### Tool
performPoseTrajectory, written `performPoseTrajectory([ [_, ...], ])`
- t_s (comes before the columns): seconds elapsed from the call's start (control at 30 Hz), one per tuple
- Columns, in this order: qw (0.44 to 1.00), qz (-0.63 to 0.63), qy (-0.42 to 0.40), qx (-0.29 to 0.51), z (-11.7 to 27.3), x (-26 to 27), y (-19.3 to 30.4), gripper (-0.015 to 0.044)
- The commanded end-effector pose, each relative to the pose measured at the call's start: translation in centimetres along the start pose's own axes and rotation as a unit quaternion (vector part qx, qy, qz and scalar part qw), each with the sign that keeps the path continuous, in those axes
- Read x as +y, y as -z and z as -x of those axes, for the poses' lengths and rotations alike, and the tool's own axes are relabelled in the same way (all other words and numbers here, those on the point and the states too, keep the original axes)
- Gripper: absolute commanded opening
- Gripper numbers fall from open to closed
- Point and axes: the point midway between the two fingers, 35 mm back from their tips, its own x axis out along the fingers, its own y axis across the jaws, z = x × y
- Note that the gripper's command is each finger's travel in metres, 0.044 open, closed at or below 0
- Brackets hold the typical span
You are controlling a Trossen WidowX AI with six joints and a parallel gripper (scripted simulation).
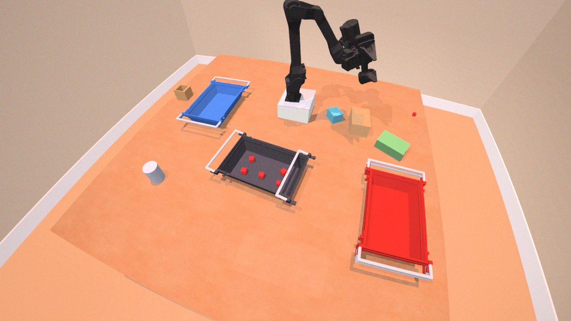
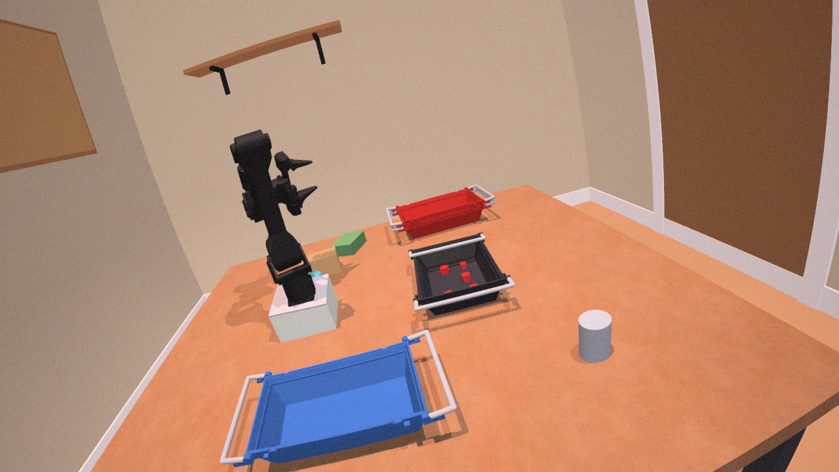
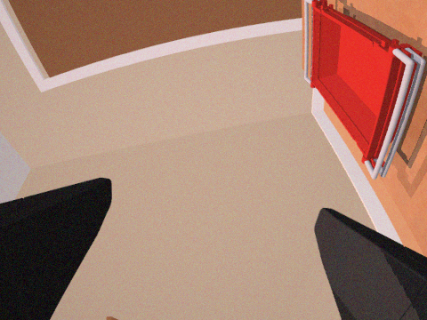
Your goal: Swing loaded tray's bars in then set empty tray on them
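The black tray (image 1: 271,153) (image 2: 448,256) stands mid-table with several small red blocks (image 1: 261,174) (image 2: 465,276) inside. One white bar (image 1: 288,173) (image 2: 447,246) lies in across its top near the end facing the red tray. Its other bar (image 1: 221,149) (image 2: 464,296) is out beyond the opposite end. An empty blue tray (image 1: 217,101) (image 2: 346,404) and an empty red tray (image 1: 395,219) (image 2: 440,214) (image 3: 360,58) lie either side, bars out; the red one's bars look doubled. My gripper (image 1: 375,63) (image 2: 313,174) (image 3: 216,206) is open and empty, high above the table, away from the trays.
A cyan block (image 1: 334,114), a tan block (image 1: 360,121) and a green block (image 1: 391,144) stand between the white arm base (image 1: 295,112) and the red tray. A grey cylinder (image 1: 153,172) (image 2: 594,339), a small open brown box (image 1: 183,93) and a tiny red cube (image 1: 414,114) also stand around.
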Motion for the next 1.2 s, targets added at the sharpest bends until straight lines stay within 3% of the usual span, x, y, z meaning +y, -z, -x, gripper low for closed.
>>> performPoseTrajectory([
  [0.0,1.000,0.000,0.000,0.000,0.00,0.00,0.00,0.0374],
  [0.37,1.000,0.000,0.000,0.000,0.00,0.00,0.00,0.0086],
  [1.17,1.000,0.000,0.000,0.000,0.00,0.00,0.00,0.0086],
])
